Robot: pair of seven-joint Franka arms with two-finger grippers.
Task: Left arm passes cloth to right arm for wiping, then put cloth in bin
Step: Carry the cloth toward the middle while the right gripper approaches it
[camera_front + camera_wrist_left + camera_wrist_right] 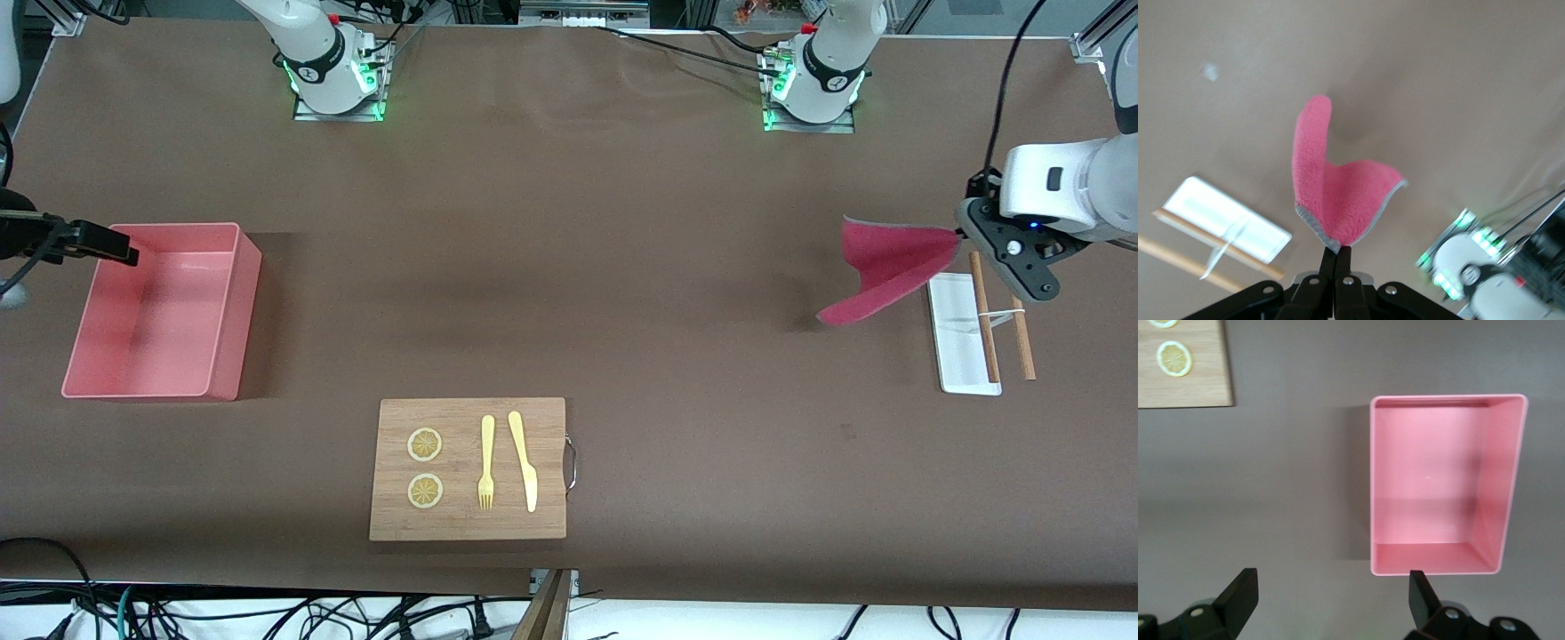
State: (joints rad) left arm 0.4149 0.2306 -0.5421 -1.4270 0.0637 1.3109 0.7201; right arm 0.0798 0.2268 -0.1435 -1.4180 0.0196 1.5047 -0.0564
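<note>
The right gripper hangs with its jaws spread wide and empty, the pink rectangular plastic bin on the brown counter just below it. The left gripper pinches one corner of the crimson-pink soft cloth — held in the air, beside the flat white tray.

A wooden board lies near the table edge closest to the front camera. On it sit two lemon slices, a yellow fork and a yellow knife. Toward the left arm's end, a white tray carries two wooden sticks tied together with a white band.
</note>
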